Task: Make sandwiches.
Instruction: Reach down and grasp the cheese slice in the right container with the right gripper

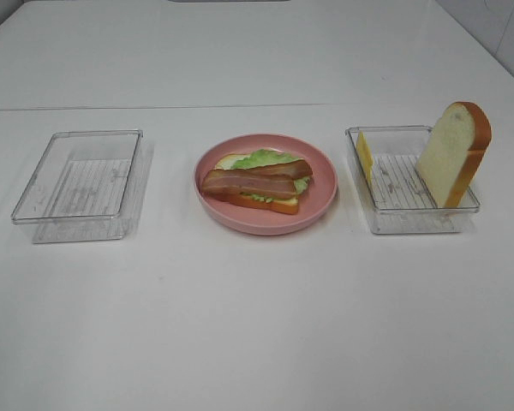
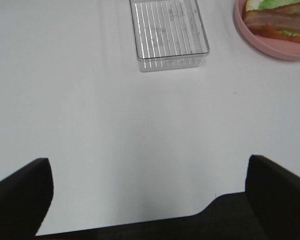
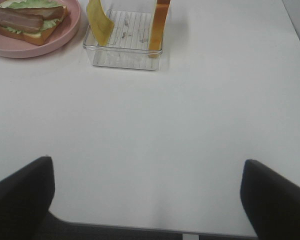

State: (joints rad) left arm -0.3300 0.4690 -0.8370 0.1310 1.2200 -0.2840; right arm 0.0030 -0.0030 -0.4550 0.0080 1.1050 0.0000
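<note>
1. Starting closest in: the left hand [image 2: 146, 165] is spread wide above the white bench [image 1: 257, 325], with a dark finger [image 2: 20, 197] at each side. It grips nothing.
2. Same story on the other side. The right hand [image 3: 146, 162] is also splayed wide over the bench, and nothing sits between its fingers [image 3: 277, 200].
3. Further out, three containers stand in a row across the bench, well apart from one another. On the left is the left clear tray [image 1: 77, 229], its ribbed floor showing plainly through the plastic.
4. In the centre is the pink plate [image 1: 265, 224], round and shallow, and the sandwich [image 1: 257, 184] lies right on it.
5. Look at that stack: a bottom bread slice [image 1: 283, 205] with an orange-brown crust, ruffled green lettuce [image 1: 261, 158] spilling past it, and brown-pink bacon strips [image 1: 253, 181] laid across as the uppermost layer.
6. On the right is the right clear tray [image 1: 415, 221]. A yellow cheese slice [image 1: 363, 157] leans on the wall nearest the plate. A thick bread slice [image 1: 454, 154] stands on edge against the opposite wall, rising well above the rim. The two are apart, with ribbed floor between them.
7. Farthest back, a seam [image 1: 240, 107] runs across the bench behind the row.
</note>
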